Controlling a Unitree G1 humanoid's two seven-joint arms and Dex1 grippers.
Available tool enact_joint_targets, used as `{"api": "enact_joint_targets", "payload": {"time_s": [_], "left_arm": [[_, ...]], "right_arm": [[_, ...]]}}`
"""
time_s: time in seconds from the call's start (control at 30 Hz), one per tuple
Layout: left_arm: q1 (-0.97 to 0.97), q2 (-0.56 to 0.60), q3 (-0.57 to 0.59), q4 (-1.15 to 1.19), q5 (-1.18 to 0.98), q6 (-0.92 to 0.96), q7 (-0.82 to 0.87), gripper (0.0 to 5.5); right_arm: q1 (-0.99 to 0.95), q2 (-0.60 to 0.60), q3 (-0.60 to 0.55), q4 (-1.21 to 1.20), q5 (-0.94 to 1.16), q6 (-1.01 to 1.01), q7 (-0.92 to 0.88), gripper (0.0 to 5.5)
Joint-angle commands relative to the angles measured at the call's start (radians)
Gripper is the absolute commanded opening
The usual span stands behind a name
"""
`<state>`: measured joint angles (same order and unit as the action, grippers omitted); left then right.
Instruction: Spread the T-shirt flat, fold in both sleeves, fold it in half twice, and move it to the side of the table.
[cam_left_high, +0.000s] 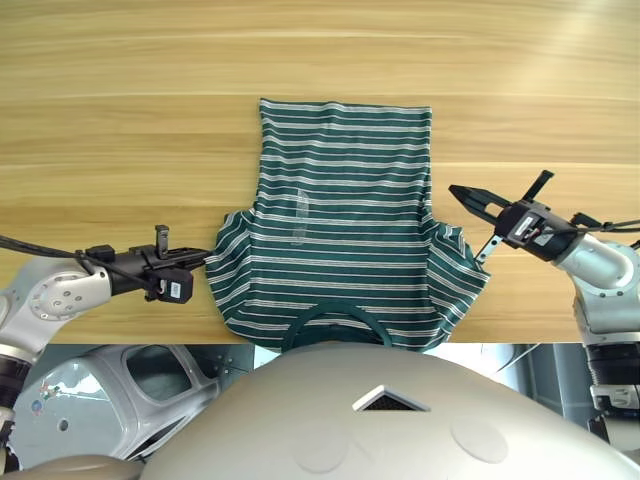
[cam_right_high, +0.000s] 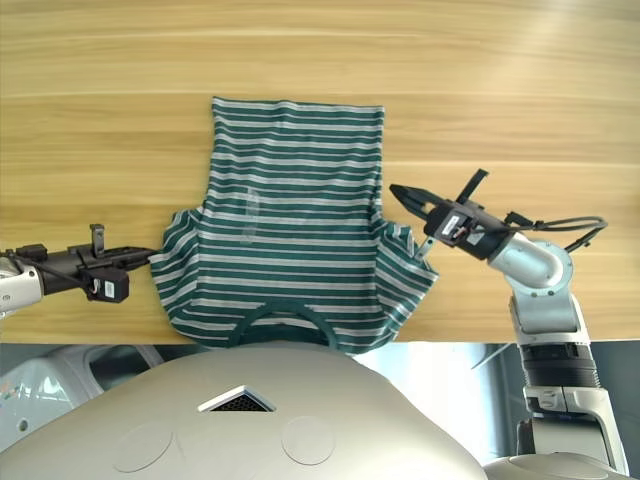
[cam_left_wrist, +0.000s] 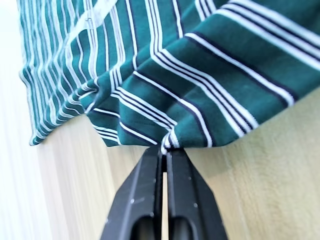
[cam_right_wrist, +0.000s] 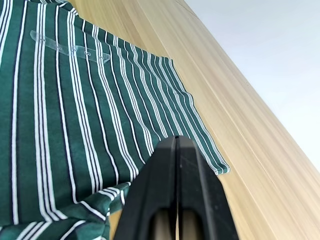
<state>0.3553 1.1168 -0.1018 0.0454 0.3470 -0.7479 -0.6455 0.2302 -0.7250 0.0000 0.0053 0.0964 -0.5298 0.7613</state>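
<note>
1. The shirt (cam_left_high: 340, 220) lies in the middle of the desk (cam_left_high: 120, 120), collar (cam_left_high: 335, 312) at the near edge and hem (cam_left_high: 345, 108) far; the body is fairly flat, and both sleeves are crumpled at its sides
2. Left gripper (cam_left_wrist: 165, 150) is clenched on the rim of the left sleeve (cam_left_high: 228, 265), low over the desk, with a pinch of striped cloth right at its tips
3. Right gripper (cam_left_high: 458, 192) is closed with nothing in it, hanging just right of the body's edge, a little far of the bunched right sleeve (cam_left_high: 455, 265) and apart from it
4. By my reckoning we're in the spreading step: sleeves not yet laid out, no fold made
5. This cloth looks light, soft and limp, so it will likely sag and drag, and a pull on one side could slide the whole shirt over the smooth wood
6. Best holds look like the edges: sleeve cuff, shoulder seam, hem corners, where doubled cloth gives the tips something to bite; a pinch mid-panel would probably only raise a tent
</note>
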Motion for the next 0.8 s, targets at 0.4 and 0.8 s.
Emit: {"api": "enact_joint_targets", "payload": {"time_s": [0.4,0.8], "left_arm": [[0.009,0.0,0.103,-0.123,-0.051,-0.075,0.013,0.07],[-0.18,-0.101,-0.06,-0.173,0.001,-0.041,-0.052,0.07]], "right_arm": [[-0.022,0.014,0.011,0.02,-0.011,-0.004,0.0,0.0],[-0.023,0.024,0.022,0.008,-0.02,0.0,-0.004,0.0]]}}
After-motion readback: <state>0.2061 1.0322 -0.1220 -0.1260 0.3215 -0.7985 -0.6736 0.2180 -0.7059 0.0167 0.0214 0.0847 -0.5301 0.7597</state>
